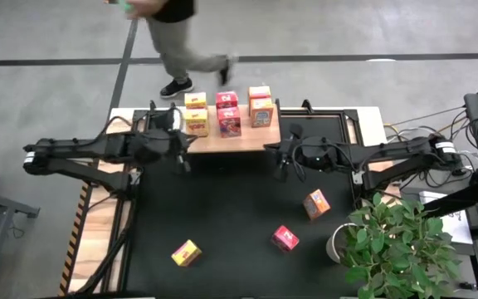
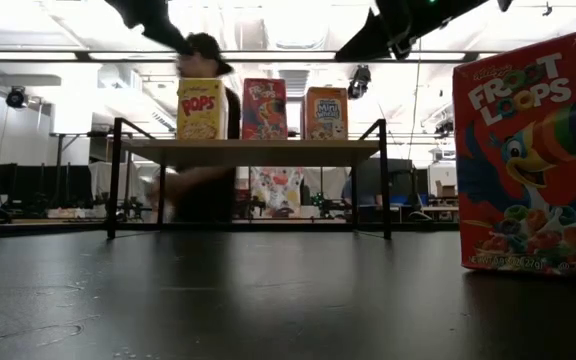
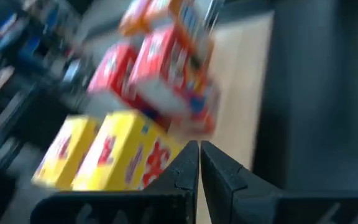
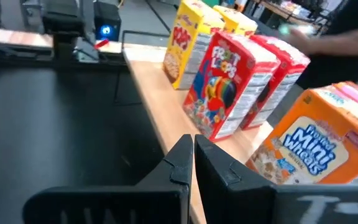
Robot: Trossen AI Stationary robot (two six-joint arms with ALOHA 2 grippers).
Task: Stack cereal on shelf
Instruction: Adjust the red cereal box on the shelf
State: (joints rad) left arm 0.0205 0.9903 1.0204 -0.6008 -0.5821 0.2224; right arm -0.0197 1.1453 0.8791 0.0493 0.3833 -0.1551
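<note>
The shelf [image 1: 231,137] is standing at the far edge of the black mat [image 1: 222,208] and is carrying six cereal boxes in three pairs. A yellow box [image 1: 197,122] is sitting behind... rather, nearer the mat than a second yellow box [image 1: 194,101]. A pink-red box [image 1: 230,123] is standing in front of another pink-red box [image 1: 226,100]. An orange box [image 1: 261,113] is standing in front of a second orange box [image 1: 259,93]. The pairs are standing just beside one another near the middle of the shelf.

Three boxes are lying loose on the mat, well apart from each other: a yellow loose box [image 1: 187,252], a pink-red loose box [image 1: 285,239] and an orange loose box [image 1: 316,203].

The left gripper [image 1: 179,149] is hanging at the shelf's left front edge with its fingers clenched together and grasping nothing. The right gripper [image 1: 279,154] is hanging at the shelf's right front edge, likewise clenched and empty.

The mat between both arms and the loose boxes is lying open. A potted plant [image 1: 401,241] is standing at the mat's right edge. A person [image 1: 173,33] is walking behind the shelf.
</note>
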